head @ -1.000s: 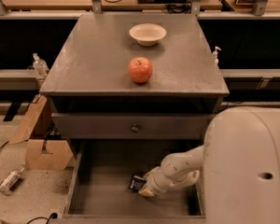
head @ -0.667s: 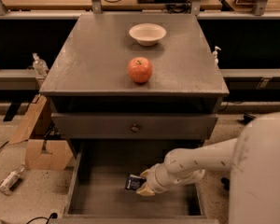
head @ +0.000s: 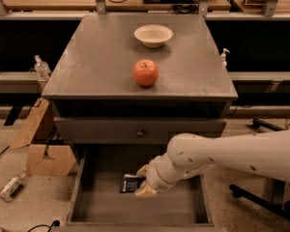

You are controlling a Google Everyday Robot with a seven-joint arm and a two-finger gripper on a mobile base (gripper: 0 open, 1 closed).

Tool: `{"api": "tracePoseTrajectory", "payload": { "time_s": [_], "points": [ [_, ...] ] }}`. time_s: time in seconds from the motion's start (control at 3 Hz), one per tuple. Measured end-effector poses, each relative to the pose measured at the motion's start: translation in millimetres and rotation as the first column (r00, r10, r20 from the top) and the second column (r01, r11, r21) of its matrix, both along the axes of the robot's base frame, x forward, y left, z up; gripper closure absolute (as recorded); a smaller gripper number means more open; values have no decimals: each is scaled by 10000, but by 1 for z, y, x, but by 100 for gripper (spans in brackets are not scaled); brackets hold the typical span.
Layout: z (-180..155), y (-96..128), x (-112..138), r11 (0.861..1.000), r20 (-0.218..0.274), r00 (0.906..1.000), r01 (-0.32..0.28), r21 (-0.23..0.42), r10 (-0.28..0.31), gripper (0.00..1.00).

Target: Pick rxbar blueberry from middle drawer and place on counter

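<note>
The rxbar blueberry (head: pixel 130 182), a small dark navy packet, is held in my gripper over the open middle drawer (head: pixel 111 209). My gripper (head: pixel 144 181) is up over the drawer at the packet's right end. Its pale fingers (head: pixel 145 191) are shut on that end. The white arm reaches in from the right. The counter (head: pixel 96 62) above is a matte grey slab.
A red apple (head: pixel 145 72) and a white bowl (head: pixel 153 35) sit on the counter. A shut drawer panel with a round knob (head: pixel 140 132) lies just above the open drawer. A cardboard box (head: pixel 48 158) and a bottle (head: pixel 9 186) lie on the floor at the left.
My arm has stretched out higher across the right of the view. The gripper has risen and shifted a little left with the packet. The packet has come up off the drawer floor.
</note>
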State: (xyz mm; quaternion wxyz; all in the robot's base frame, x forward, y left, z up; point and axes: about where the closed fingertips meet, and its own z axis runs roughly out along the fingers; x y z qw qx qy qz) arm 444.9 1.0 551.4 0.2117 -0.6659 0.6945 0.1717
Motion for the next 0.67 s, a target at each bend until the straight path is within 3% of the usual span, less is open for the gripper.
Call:
{"api": "tracePoseTrajectory", "payload": {
  "time_s": [0.33, 0.67],
  "points": [
    [69, 11, -6, 9989, 141, 9996, -228, -414, 234, 100],
    [142, 19, -4, 9973, 610, 9981, -67, -729, 112, 100]
  ]
}}
